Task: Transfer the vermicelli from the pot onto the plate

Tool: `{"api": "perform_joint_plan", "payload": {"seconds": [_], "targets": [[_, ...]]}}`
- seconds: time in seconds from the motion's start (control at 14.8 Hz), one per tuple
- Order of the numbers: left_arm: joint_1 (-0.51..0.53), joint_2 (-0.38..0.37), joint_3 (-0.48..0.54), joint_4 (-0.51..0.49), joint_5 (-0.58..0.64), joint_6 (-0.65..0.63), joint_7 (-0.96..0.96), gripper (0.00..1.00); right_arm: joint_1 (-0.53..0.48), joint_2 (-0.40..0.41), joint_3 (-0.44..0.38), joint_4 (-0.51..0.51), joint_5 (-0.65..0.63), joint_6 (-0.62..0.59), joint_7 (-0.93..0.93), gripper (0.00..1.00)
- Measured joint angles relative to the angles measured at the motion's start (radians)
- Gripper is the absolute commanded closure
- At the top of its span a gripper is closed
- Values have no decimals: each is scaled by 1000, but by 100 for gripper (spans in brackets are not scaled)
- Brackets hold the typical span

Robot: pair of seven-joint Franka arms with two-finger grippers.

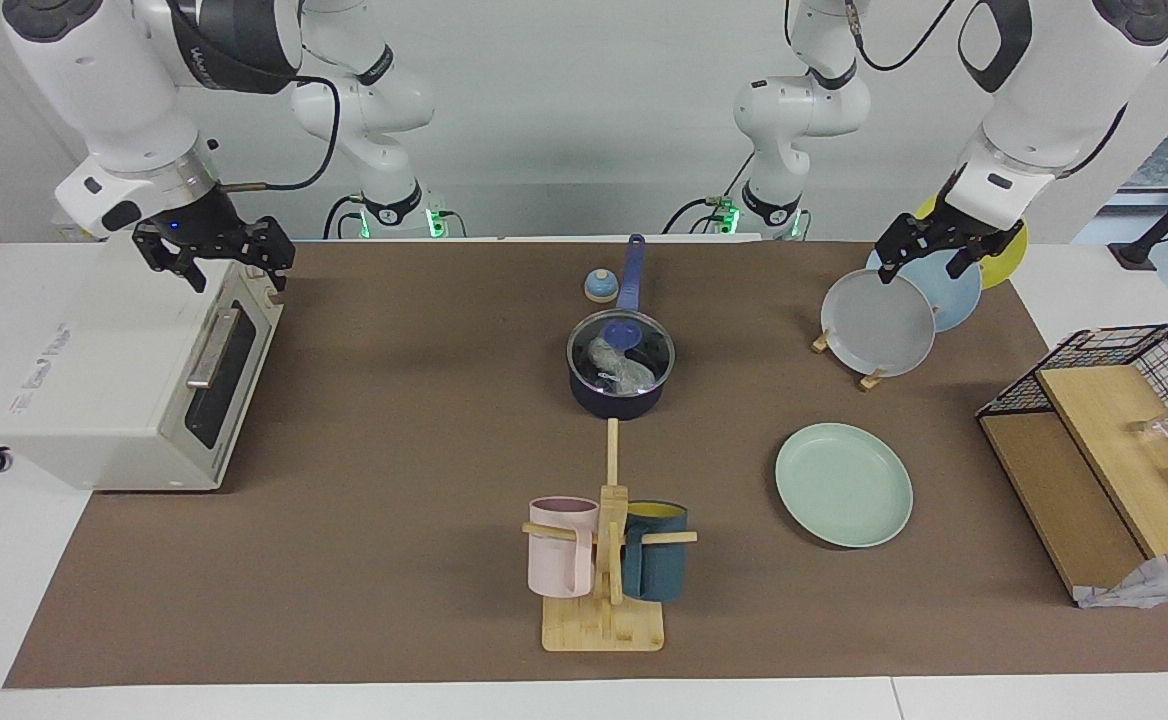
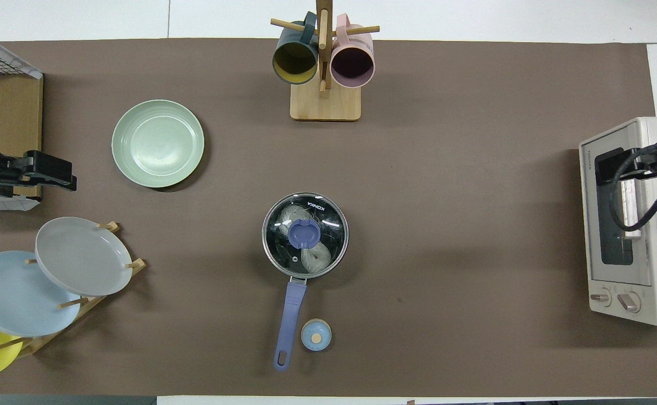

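The dark navy pot (image 1: 621, 392) stands mid-table with its long blue handle (image 2: 290, 315) pointing toward the robots. A glass lid with a blue knob (image 2: 304, 233) covers it. The whitish vermicelli (image 1: 612, 360) shows through the lid, inside the pot (image 2: 305, 235). The mint-green plate (image 1: 844, 485) lies bare, farther from the robots than the pot and toward the left arm's end; it also shows in the overhead view (image 2: 158, 143). My left gripper (image 1: 924, 262) hangs open and empty near the plate rack. My right gripper (image 1: 234, 268) hangs open and empty over the toaster oven.
A rack (image 1: 879, 325) holds grey, light blue and yellow plates. A toaster oven (image 1: 124, 380) stands at the right arm's end. A mug tree (image 1: 604, 560) holds pink and teal mugs. A small blue round knob-topped piece (image 1: 600, 286) sits beside the pot's handle. A wire-and-wood shelf (image 1: 1104, 450) stands at the left arm's end.
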Motion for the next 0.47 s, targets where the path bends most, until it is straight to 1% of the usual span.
{"api": "perform_joint_plan", "payload": {"seconds": [0.47], "targets": [[0,0,0,0,0,0,0,0,4,0,9,0,10,0,-1,0]]}}
